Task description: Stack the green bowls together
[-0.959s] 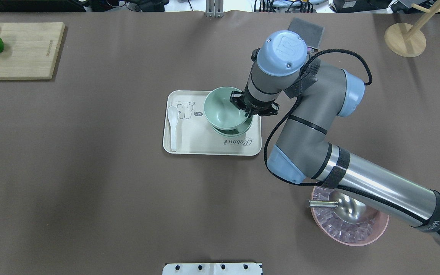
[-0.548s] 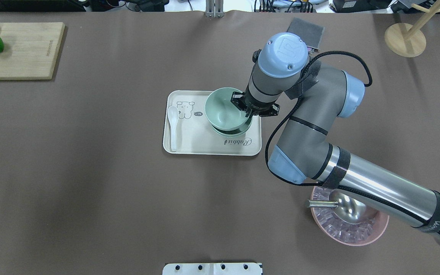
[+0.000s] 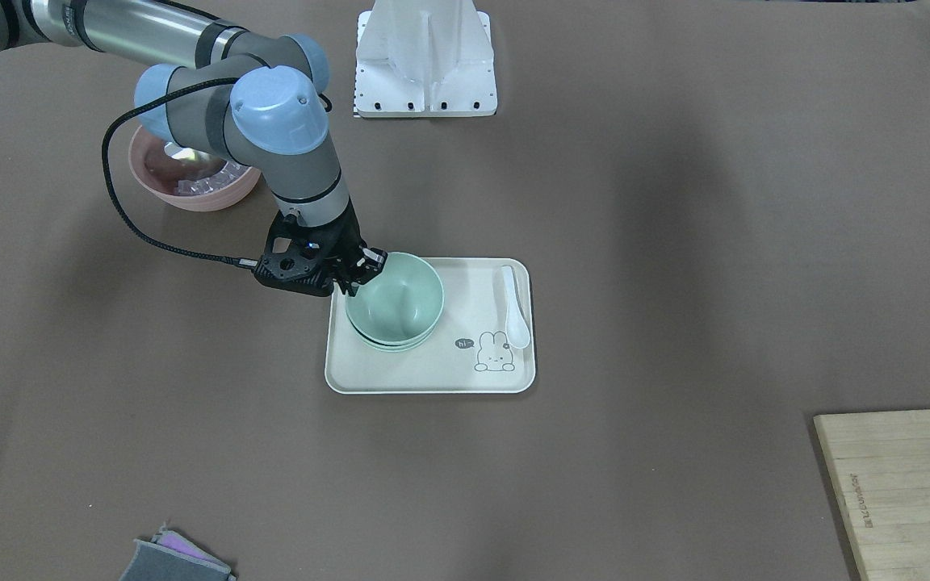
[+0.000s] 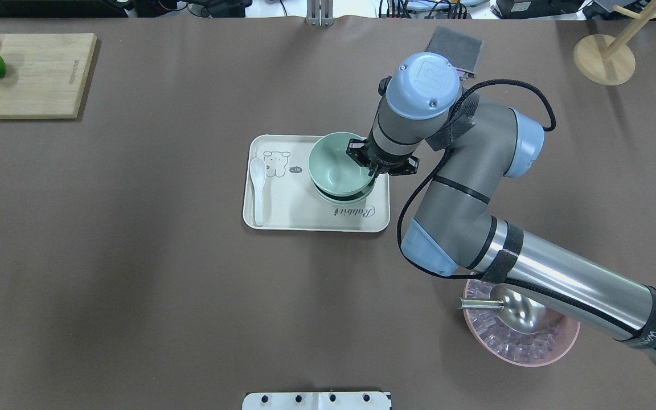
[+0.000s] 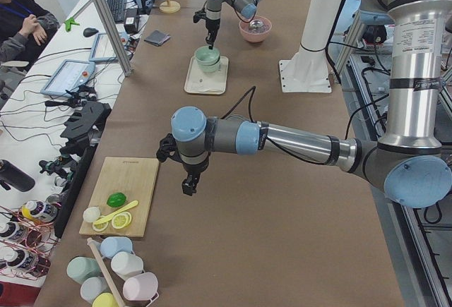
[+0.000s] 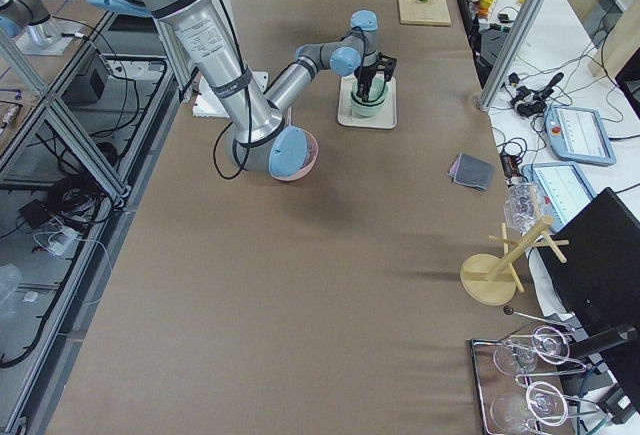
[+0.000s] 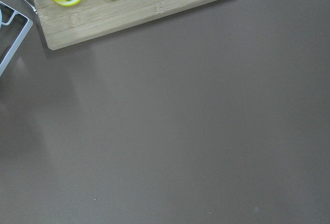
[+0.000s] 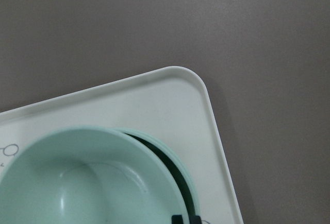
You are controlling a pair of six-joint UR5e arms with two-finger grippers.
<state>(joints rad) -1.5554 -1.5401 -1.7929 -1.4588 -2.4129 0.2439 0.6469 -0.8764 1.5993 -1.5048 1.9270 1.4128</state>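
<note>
Two pale green bowls (image 4: 344,199) sit nested on the right half of a cream tray (image 4: 282,217) in the top view (image 3: 388,344). My right gripper (image 4: 370,171) is shut on the right rim of a third green bowl (image 4: 335,165) and holds it just over them, slightly offset. The right wrist view shows this bowl (image 8: 87,183) with a dark gap to the rim below (image 8: 180,167). My left gripper (image 5: 188,185) hangs over bare table near the cutting board, seen only in the left side view; I cannot tell whether it is open or shut.
A white spoon (image 4: 258,183) lies on the tray's left side. A pink bowl with a metal scoop (image 4: 533,348) sits under my right arm. A cutting board with fruit (image 4: 37,74) is at the far left, a grey cloth (image 4: 456,42) and a wooden stand (image 4: 604,60) at the far right.
My right gripper has carried the held green bowl a little to the right and lower, closer onto the two nested bowls.
</note>
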